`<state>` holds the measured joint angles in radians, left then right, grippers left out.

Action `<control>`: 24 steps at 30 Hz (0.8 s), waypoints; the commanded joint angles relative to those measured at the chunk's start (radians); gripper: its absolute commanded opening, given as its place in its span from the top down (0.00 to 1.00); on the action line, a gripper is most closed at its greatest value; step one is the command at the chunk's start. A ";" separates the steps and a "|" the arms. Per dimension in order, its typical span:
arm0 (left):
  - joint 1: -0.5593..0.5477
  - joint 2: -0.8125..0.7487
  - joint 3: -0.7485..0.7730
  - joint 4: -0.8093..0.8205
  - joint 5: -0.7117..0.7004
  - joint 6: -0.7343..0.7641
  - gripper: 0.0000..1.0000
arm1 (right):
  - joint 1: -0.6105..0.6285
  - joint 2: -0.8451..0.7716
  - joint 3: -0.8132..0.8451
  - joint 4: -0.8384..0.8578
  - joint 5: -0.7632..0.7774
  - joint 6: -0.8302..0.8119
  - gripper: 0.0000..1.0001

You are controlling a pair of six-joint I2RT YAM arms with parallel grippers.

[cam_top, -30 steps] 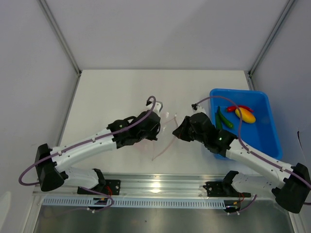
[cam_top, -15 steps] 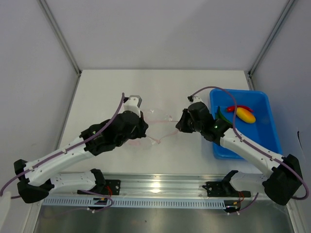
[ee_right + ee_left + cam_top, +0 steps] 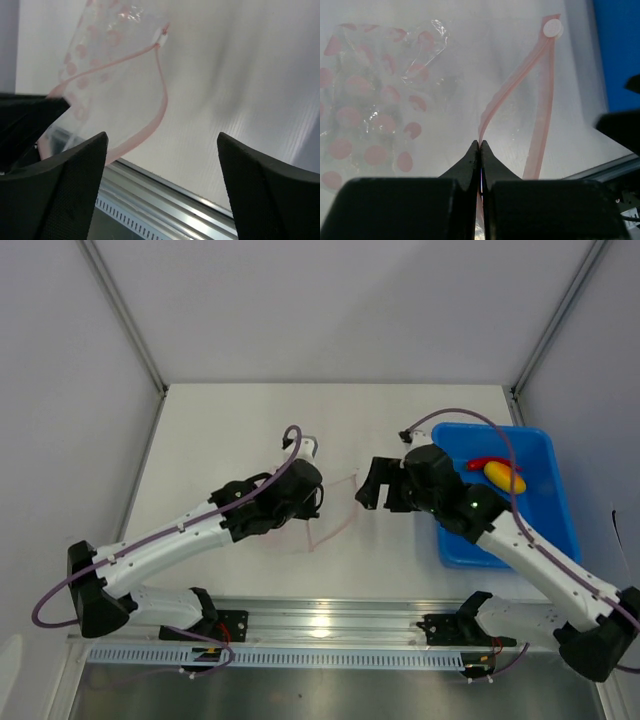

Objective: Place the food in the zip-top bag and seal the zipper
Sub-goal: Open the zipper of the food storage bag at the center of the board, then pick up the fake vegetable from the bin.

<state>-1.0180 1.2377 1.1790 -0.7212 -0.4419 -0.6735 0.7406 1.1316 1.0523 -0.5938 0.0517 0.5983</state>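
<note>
The clear zip-top bag (image 3: 370,100) with pink dots hangs from my left gripper (image 3: 480,145), which is shut on one lip of the pink zipper (image 3: 515,80). The other lip (image 3: 542,125) bows away, so the mouth gapes. In the top view the bag (image 3: 335,508) sits mid-table between both grippers. My right gripper (image 3: 372,485) stands open just right of the mouth, holding nothing; its wrist view shows the zipper (image 3: 162,100) ahead of the wide fingers (image 3: 75,190). The food, a red chili (image 3: 490,462) and a yellow piece (image 3: 505,478), lies in the blue bin (image 3: 530,530).
The right forearm crosses over the bin's left side and covers part of its contents. A metal rail (image 3: 330,620) runs along the table's near edge. Grey walls close the table on the left, back and right.
The right gripper has opened and let go of the bag's edge. The left gripper, still clamped on the zipper, has swung back toward the table's middle with the bag.
</note>
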 commanded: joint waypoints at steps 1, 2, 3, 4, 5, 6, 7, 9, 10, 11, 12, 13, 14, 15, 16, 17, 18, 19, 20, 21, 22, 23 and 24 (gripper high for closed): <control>0.035 0.020 0.065 0.028 0.020 0.011 0.99 | -0.006 -0.116 0.096 -0.115 0.040 0.012 0.06; 0.045 0.025 0.073 0.032 0.022 0.018 0.99 | -0.012 -0.143 0.110 -0.160 0.056 0.017 0.04; 0.051 0.031 0.077 0.034 0.023 0.025 0.99 | -0.024 -0.154 0.126 -0.187 0.065 0.020 0.02; 0.056 0.040 0.080 0.032 0.023 0.031 0.99 | -0.058 -0.164 0.156 -0.214 0.077 0.021 0.02; 0.061 0.045 0.093 0.032 0.023 0.043 0.99 | -0.081 -0.170 0.172 -0.262 0.091 0.015 0.02; 0.070 0.049 0.097 0.028 0.025 0.046 0.99 | -0.107 -0.179 0.187 -0.282 0.129 0.012 0.00; 0.073 0.055 0.108 0.023 0.037 0.049 0.99 | -0.177 -0.179 0.214 -0.323 0.145 0.006 0.01; 0.082 0.057 0.113 0.011 0.055 0.046 0.99 | -0.278 -0.173 0.238 -0.337 0.133 -0.031 0.01; 0.084 0.059 0.114 0.011 0.080 0.046 0.99 | -0.397 -0.161 0.247 -0.340 0.116 -0.040 0.01; 0.084 0.059 0.114 0.012 0.092 0.046 0.99 | -0.462 -0.152 0.247 -0.337 0.096 -0.058 0.00; 0.084 0.060 0.113 0.009 0.106 0.046 1.00 | -0.525 -0.141 0.241 -0.330 0.036 -0.069 0.01; 0.084 0.060 0.116 0.009 0.121 0.046 0.99 | -0.640 -0.118 0.229 -0.315 0.002 -0.078 0.01; 0.084 0.062 0.114 0.006 0.146 0.046 0.99 | -0.697 -0.106 0.189 -0.275 -0.031 -0.084 0.03; 0.084 0.065 0.117 0.003 0.153 0.048 0.99 | -0.746 -0.089 0.170 -0.253 -0.083 -0.098 0.04; 0.084 0.065 0.116 -0.004 0.160 0.049 0.99 | -0.836 -0.048 0.151 -0.207 -0.163 -0.103 0.05; 0.084 0.066 0.119 -0.009 0.167 0.051 0.99 | -0.863 -0.023 0.115 -0.186 -0.185 -0.104 0.08; 0.084 0.065 0.114 -0.012 0.169 0.055 0.99 | -0.879 0.002 0.101 -0.163 -0.194 -0.106 0.10; 0.084 0.062 0.108 -0.009 0.172 0.060 0.99 | -0.886 0.055 0.089 -0.125 -0.196 -0.110 0.10; 0.084 0.059 0.104 -0.006 0.175 0.064 0.99 | -0.889 0.086 0.080 -0.110 -0.188 -0.117 0.12; 0.084 0.054 0.096 -0.001 0.177 0.068 0.99 | -0.889 0.114 0.071 -0.101 -0.178 -0.121 0.13; 0.084 0.051 0.093 0.011 0.180 0.077 0.99 | -0.889 0.167 0.066 -0.077 -0.167 -0.126 0.14; 0.085 0.049 0.091 0.016 0.183 0.081 0.99 | -0.889 0.192 0.060 -0.066 -0.162 -0.129 0.14; 0.085 0.049 0.091 0.019 0.193 0.086 0.99 | -0.888 0.213 0.048 -0.052 -0.158 -0.129 0.14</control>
<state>-0.9390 1.3003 1.2514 -0.7235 -0.2813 -0.6243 -0.1459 1.3018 1.1149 -0.7288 -0.0769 0.5049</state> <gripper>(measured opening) 0.006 0.860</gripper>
